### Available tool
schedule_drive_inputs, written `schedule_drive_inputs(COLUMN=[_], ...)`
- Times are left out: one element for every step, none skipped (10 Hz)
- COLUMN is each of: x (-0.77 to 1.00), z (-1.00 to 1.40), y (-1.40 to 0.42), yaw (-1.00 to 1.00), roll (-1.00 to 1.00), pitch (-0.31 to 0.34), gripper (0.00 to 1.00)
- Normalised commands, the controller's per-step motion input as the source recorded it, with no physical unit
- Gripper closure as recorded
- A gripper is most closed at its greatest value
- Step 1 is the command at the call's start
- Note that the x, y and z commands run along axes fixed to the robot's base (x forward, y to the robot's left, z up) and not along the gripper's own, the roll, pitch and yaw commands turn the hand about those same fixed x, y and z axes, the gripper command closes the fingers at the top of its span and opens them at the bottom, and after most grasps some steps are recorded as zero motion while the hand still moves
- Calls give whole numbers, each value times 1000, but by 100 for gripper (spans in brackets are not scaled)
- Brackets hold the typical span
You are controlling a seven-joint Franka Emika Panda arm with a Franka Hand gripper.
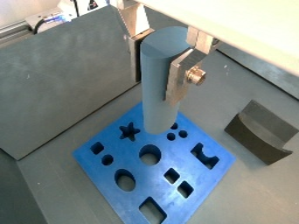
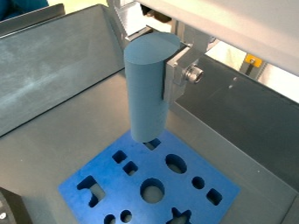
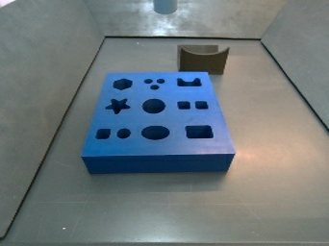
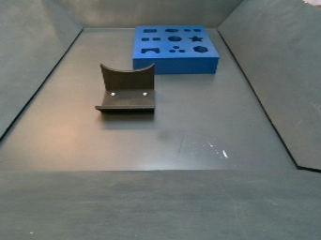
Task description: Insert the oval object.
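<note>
The oval object (image 1: 162, 83) is a tall pale blue-grey peg, held upright between the fingers of my gripper (image 1: 160, 66). It shows in both wrist views (image 2: 147, 92), with the gripper (image 2: 152, 61) shut on its upper part. The peg hangs above the blue block (image 1: 187, 188) with shaped holes, over the block's edge region, not touching it (image 2: 222, 206). In a side view only the peg's lower end (image 3: 164, 5) shows, high behind the block (image 3: 161, 154). The block's oval hole (image 3: 154, 133) is open. The gripper is out of frame in both side views.
A dark grey curved piece (image 3: 203, 58) stands on the floor beside the block, also in the wrist view (image 1: 260, 131) and side view (image 4: 126, 91). The block (image 4: 175, 61) sits near the far wall. Grey sloping walls (image 2: 59, 79) enclose the floor.
</note>
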Motion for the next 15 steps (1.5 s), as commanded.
schedule_drive_inputs(x=[0, 0, 0, 0, 0, 0, 0, 0, 0, -71, -114, -169, -134, -100, -63], z=[-360, -251, -443, -469, -571, -614, -617, -646, -694, -511, -311, -209, -169, -177, -163], y=[-120, -66, -49, -54, -66, -80, -86, -106, -214, -411, -569, -394, -123, -34, -43], yaw=[-814, -991, -1000, -1000, -1000, -1000, -1000, -1000, -980, -763, -566, -674, -803, -929, -977], roll=[-139, -101, 0, 0, 0, 10, 13, 27, 67, 177, 187, 236, 203, 201, 200], pitch=[-291, -214, -109, -97, -67, -50, -47, -29, 0, 106, 174, 213, 161, 76, 30], gripper=[100, 100, 100, 100, 100, 100, 100, 100, 100, 100, 100, 100, 100, 100, 100])
